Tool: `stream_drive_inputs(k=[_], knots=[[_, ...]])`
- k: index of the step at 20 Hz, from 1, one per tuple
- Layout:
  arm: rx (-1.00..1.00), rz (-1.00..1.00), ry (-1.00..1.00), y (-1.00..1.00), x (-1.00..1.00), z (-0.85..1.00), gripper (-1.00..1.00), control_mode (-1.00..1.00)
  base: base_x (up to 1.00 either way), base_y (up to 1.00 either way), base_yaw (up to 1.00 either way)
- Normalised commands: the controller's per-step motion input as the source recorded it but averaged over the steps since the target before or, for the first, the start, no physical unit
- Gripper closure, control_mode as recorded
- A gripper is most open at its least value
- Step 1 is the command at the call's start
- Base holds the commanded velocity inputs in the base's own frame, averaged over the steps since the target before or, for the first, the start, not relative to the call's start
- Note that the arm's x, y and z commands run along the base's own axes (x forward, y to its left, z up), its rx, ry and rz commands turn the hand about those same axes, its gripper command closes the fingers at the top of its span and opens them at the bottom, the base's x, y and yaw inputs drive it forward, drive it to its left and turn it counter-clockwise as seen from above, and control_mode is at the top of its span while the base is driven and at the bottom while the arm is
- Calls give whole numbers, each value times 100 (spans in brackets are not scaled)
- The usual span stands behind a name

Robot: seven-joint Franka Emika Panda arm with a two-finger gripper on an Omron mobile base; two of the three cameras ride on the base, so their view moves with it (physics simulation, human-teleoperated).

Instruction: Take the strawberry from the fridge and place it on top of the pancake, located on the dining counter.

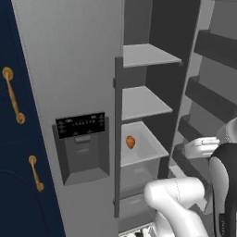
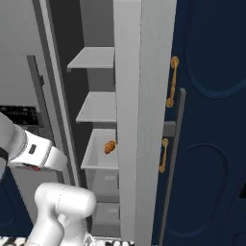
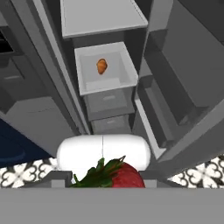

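The red strawberry (image 3: 124,177) with its green leaves sits right at the bottom of the hand view, with my gripper (image 3: 114,180) shut on it. The hand hangs in front of the open fridge (image 1: 69,69), outside its shelves. The fridge's left door carries the black dispenser panel (image 1: 81,125), and its right side stands open on grey shelves (image 1: 143,102). The pancake and the dining counter are out of view.
An orange rounded fruit (image 1: 131,142) (image 3: 101,66) lies in a white bin on a middle shelf. Navy cabinets with gold handles (image 1: 14,97) (image 2: 170,81) flank the fridge. The open door's shelves (image 1: 208,99) stand to the right, near my arm. Patterned floor tiles (image 3: 22,173) lie below.
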Motion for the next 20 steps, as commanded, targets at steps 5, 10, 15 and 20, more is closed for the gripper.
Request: stream_drive_inputs(k=[5,10,15,20], knots=[[0,0,0,0,0,0,100,100,-88,11,-9],[0,0,0,0,0,0,100,100,-54,-2,-51],[0,0,0,0,0,0,100,100,-2,0,-94],[0,0,0,0,0,0,100,100,0,0,-98]])
